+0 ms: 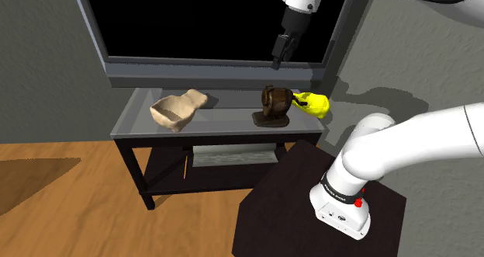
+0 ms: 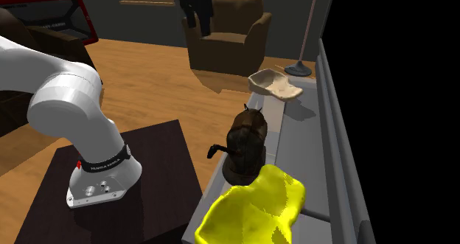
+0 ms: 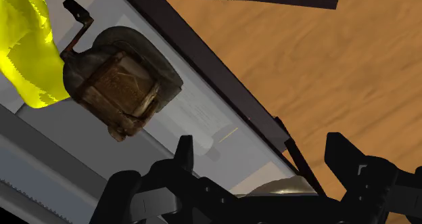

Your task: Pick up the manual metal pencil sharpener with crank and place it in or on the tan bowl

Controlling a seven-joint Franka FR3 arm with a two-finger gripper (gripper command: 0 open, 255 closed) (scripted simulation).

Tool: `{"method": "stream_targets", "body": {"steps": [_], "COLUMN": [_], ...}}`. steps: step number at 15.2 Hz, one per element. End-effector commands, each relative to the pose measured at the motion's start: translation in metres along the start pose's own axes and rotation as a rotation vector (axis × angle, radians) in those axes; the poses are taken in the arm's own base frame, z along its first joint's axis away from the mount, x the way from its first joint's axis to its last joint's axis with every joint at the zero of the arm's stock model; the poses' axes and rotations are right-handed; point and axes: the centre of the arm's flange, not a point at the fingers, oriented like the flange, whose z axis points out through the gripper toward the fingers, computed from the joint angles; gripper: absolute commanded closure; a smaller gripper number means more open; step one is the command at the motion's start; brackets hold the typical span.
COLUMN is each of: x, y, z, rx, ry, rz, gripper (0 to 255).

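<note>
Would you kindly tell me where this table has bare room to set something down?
The widest bare stretch of table lies between the tan bowl and the pencil sharpener. Crowded at the shoulder view's right end, where the yellow object sits beside the sharpener.

The white arm (image 1: 388, 143) rises from its base at the shoulder view's lower right, bends at a broad elbow, and crosses the top of that view to a dark wrist. From there the black tool (image 1: 278, 60) hangs high in the air, pointing downward with a slight tilt. In the wrist view its two fingers (image 3: 184, 151) stand well apart — spread wide, clasping nothing.
</note>
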Motion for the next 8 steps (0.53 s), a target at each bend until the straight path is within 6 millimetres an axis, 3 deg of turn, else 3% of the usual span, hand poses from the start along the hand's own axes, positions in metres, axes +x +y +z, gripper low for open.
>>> {"method": "stream_targets", "body": {"steps": [1,8], "x": [0.000,-0.011], "y": [0.000,0.071], "z": [0.000,0.057], "rx": [0.000,0.003], "ry": [0.000,-0.047], "rz": [0.000,-0.097], "gripper": [0,0]}}
